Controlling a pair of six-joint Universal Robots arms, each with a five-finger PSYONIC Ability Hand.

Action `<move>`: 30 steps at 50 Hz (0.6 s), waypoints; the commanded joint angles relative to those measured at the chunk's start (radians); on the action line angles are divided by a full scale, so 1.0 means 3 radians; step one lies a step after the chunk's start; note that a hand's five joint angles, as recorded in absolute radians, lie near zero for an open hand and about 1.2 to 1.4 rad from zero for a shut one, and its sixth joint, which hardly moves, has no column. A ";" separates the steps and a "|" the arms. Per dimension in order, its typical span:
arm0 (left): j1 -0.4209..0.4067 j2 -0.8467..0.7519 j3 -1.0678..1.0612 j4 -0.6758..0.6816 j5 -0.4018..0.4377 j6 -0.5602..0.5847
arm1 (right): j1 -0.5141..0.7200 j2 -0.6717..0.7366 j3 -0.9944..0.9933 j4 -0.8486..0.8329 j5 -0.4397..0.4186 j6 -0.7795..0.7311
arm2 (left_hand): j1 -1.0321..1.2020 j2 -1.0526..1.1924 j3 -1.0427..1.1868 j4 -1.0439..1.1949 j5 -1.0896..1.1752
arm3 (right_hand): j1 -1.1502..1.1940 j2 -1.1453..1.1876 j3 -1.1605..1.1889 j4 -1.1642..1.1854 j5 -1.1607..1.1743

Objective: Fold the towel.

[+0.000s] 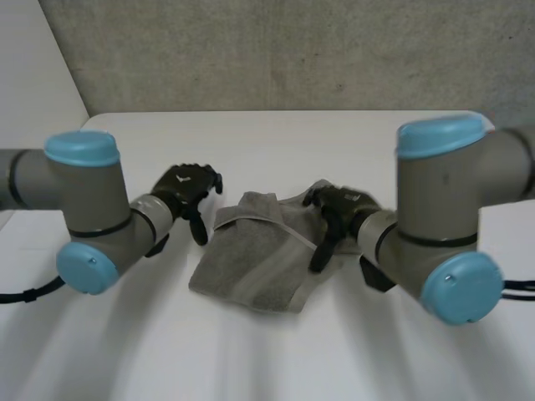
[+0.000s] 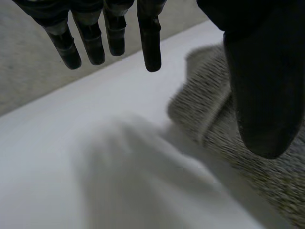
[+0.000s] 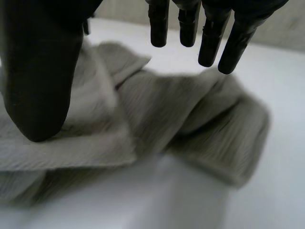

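**Status, near to far.**

1. The towel [image 1: 251,267] is lying mid-table as a loose, uneven bundle. Its near edge is resting flat on the table [image 1: 167,351]. A pale hem band is running diagonally across the top layer, and the layers are not lining up. Judgement: fold is part-done at best.
2. The right hand [image 1: 338,209] is hanging over the towel's right-side edge. Its fingers [image 3: 209,43] are pointing straight and standing well off the thumb [image 3: 38,71], w/ nothing gripped. The thumb is sitting low by the cloth; contact cannot be told.
3. The left hand [image 1: 185,190] is hanging just beside the towel's left edge, over bare table. Its fingers are straight and it is holding nothing.
4. The towel's far part is humping up in rounded rolls under the right fingertips.

**Risks from this pos.**

- Right hand closing here is likely catching several layers at once. Result: whole bundle is lifting or dragging, not one flap.
- No hand is anchoring the cloth. Any pull is likely sliding the towel across the smooth table, esp. toward the right arm.
- Left hand closing where it is now is pinching air or scraping table. It is needing a shift onto the edge first.
- Folding over the far rolls w/o flattening is locking in a lumpy, skewed fold.
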 commanded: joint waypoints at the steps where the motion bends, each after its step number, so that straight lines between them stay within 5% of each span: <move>1: -0.0117 -0.0163 -0.0016 0.0219 0.0036 -0.0049 | 0.0089 0.0234 0.0033 -0.0027 0.0009 0.0109 | -0.0231 -0.0213 -0.0225 -0.0247 -0.0174 | 0.0029 -0.0036 -0.0010 -0.0064 0.0012; 5: -0.0153 -0.0194 -0.0041 0.0301 0.0030 -0.0055 | 0.0094 0.0265 0.0043 -0.0037 0.0004 0.0114 | -0.0221 -0.0203 -0.0215 -0.0237 -0.0164 | 0.0637 0.0572 0.0598 0.0544 0.0620; 8: -0.0179 -0.0209 -0.0072 0.0424 0.0020 -0.0101 | 0.0094 0.0260 0.0048 -0.0042 0.0004 0.0119 | -0.0191 -0.0174 -0.0186 -0.0207 -0.0135 | 0.1763 0.1697 0.1724 0.1670 0.1745; 10: -0.0219 -0.0214 -0.0087 0.0566 0.0010 -0.0223 | 0.0089 0.0214 0.0058 -0.0067 0.0009 0.0140 | -0.0084 -0.0067 -0.0079 -0.0100 -0.0027 | 0.3293 0.3227 0.3254 0.3200 0.3275; 12: -0.0230 -0.0214 -0.0092 0.0638 -0.0010 -0.0294 | 0.0084 0.0168 0.0068 -0.0083 -0.0001 0.0145 | 0.0033 0.0050 0.0038 0.0017 0.0089 | 0.3774 0.3709 0.3735 0.3681 0.3757; 30: -0.0286 -0.0245 0.0101 0.1165 -0.0092 -0.0596 | -0.0126 -0.0537 0.0243 -0.0175 -0.0058 -0.0473 | 0.2673 0.2690 0.2678 0.2657 0.2730 | 0.3893 0.3827 0.3854 0.3800 0.3875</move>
